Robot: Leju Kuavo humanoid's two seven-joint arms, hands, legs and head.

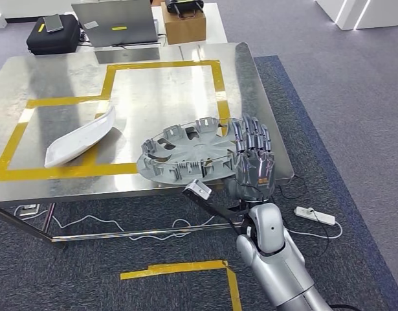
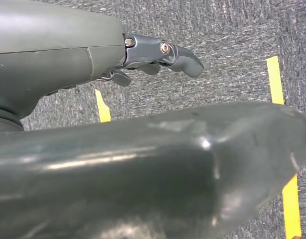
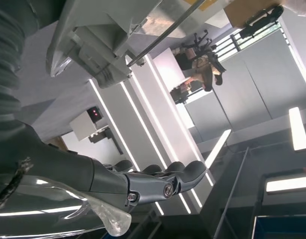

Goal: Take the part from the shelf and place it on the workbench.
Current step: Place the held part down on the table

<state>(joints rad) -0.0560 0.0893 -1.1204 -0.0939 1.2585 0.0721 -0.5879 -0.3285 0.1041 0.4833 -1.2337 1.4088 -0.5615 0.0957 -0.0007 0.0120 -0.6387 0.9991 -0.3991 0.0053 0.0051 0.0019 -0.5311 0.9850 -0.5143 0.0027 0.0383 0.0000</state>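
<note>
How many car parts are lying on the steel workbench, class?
2. A white curved plastic panel lies on the left across the yellow tape outline. A grey round plastic wheel cover sits at the near right edge, overhanging it, with the right hand at its rim.

From high on the robot's body we look forward and down across the steel tabletop (image 1: 138, 97) to the grey carpet (image 1: 333, 97) beyond, with the right hand (image 1: 253, 159) rising into the picture from below. At the left wrist we sit close behind the left hand (image 2: 144, 169), facing down at carpet and yellow floor tape (image 2: 275, 79). At the right wrist we look upward past the fingers (image 3: 173, 181) toward ceiling lights (image 3: 298, 128). Head and left wrist views share the taped carpet.
</note>
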